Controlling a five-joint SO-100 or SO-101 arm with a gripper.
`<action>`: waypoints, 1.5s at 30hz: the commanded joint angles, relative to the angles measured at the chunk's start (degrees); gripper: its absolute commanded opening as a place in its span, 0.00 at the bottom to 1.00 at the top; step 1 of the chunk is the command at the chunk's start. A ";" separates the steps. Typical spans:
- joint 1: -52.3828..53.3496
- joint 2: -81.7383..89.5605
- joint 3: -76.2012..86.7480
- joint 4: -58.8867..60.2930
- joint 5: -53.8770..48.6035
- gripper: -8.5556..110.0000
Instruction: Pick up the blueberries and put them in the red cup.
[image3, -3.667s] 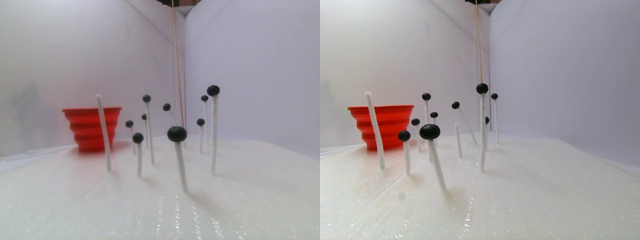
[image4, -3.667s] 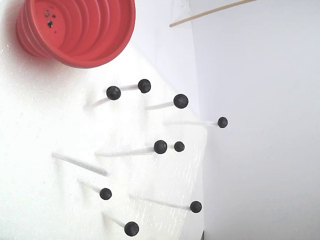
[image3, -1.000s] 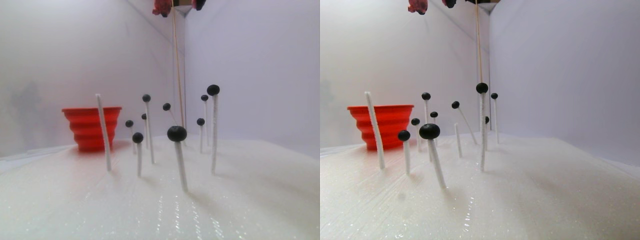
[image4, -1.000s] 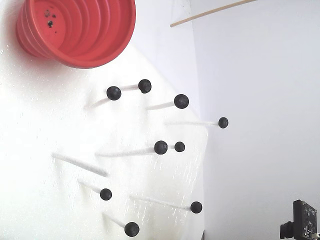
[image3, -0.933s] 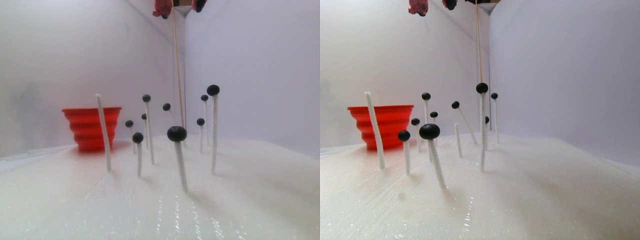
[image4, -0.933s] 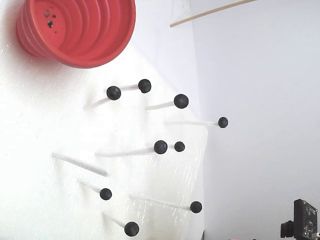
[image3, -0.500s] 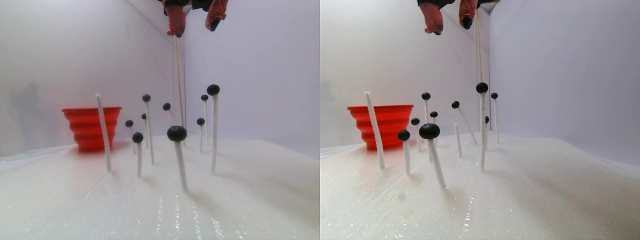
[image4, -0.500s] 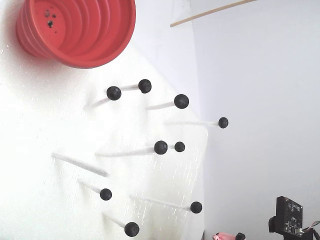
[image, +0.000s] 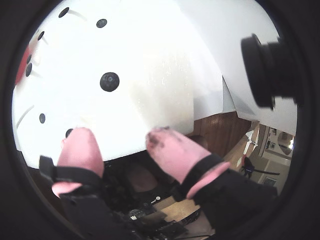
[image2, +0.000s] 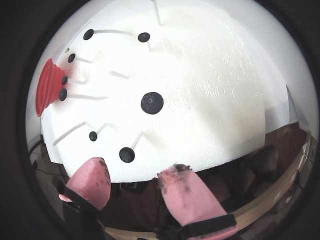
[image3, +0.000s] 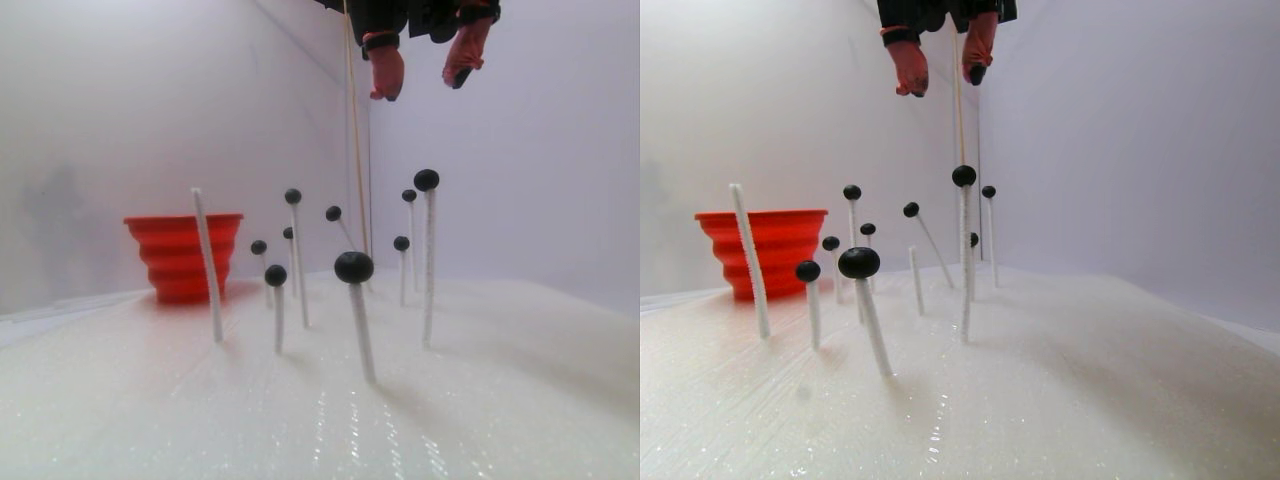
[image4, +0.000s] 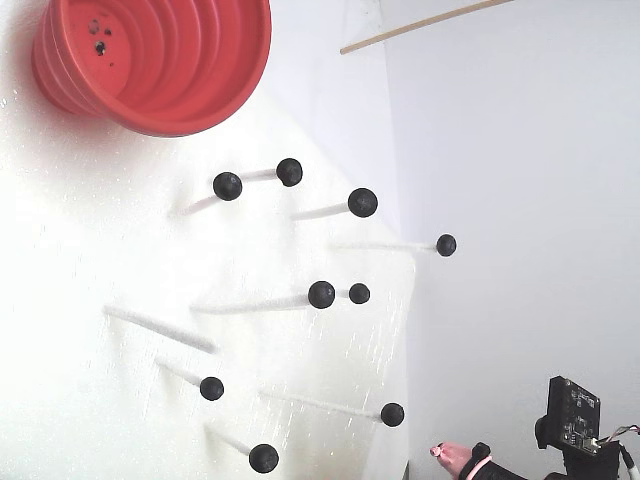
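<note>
Blueberries (image4: 321, 294) stood on thin white sticks (image4: 160, 329) planted in the white foam board (image4: 80, 250), nine of them spread out in the fixed view, one stick bare with nothing on its tip. The red cup (image4: 190, 60) sat at the top left corner of that view, resting on the board, its ribbed inside and small dark holes in plain sight, apart from the nearest berries. In the stereo pair view the same cup (image3: 183, 257) stood upright at the left rear, behind the bare stick (image3: 208, 265), and the tallest blueberry (image3: 427, 180) topped its stick to the right.

High above all that hung the gripper (image3: 422, 80), pink-padded fingers (image3: 386, 72) pointing down and spread wide, nothing between them. It was well clear of every berry, hanging over the back right of the cluster in the left half of the pair. In a wrist view the gripper (image2: 137, 172) showed the same gap, a dark-smudged pad on the right, and beyond it the board with a blueberry (image2: 151, 102) near the middle and the red cup (image2: 47, 85) squeezed against the left rim. In a wrist view the gripper (image: 120, 137) again stood parted over the board's near edge, a black camera lens (image: 267, 70) bulging in at the right. In the fixed view only a pink fingertip (image4: 450, 456) poked in at the bottom right, beside a small circuit-board camera (image4: 573, 408).
</note>
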 joint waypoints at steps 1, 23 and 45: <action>0.88 -1.23 -0.88 -3.25 -0.97 0.24; 0.44 -9.58 -1.93 -11.25 -2.20 0.24; -1.05 -17.67 -3.96 -16.00 -2.37 0.24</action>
